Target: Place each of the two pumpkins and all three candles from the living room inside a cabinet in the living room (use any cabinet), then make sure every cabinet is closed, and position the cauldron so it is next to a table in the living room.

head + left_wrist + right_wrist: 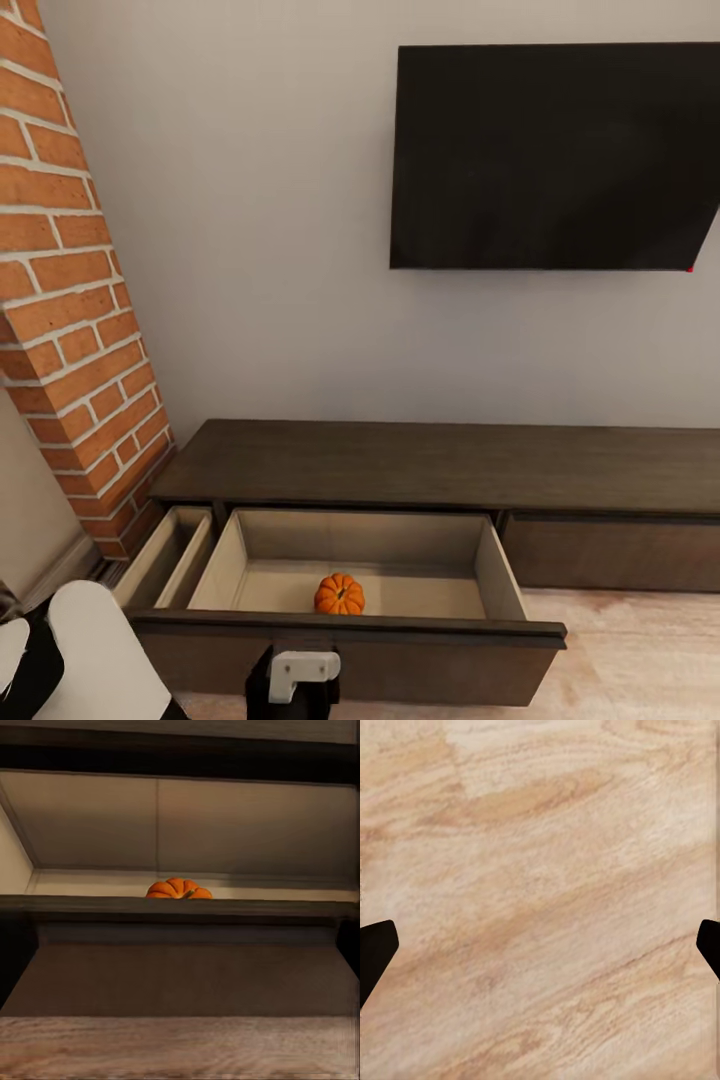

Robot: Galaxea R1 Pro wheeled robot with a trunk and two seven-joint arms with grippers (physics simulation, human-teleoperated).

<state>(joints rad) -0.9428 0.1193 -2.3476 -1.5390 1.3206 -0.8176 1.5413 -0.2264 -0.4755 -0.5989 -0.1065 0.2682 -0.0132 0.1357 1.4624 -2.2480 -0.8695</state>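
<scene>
pumpkin (178,888) half hidden behind drawer front (180,905), television (555,155) cropped

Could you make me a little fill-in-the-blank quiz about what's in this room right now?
1. One orange ____ sits inside the open drawer.
2. The black TV hangs on the ____.
3. Left of the cabinet rises a column of red ____.
4. Below the right gripper lies bare wooden ____.

Missing words: pumpkin, wall, brick, floor.

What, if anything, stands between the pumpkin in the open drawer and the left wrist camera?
The drawer's dark front panel hides the lower part of the pumpkin. The pumpkin already lies inside the cabinet.
</scene>
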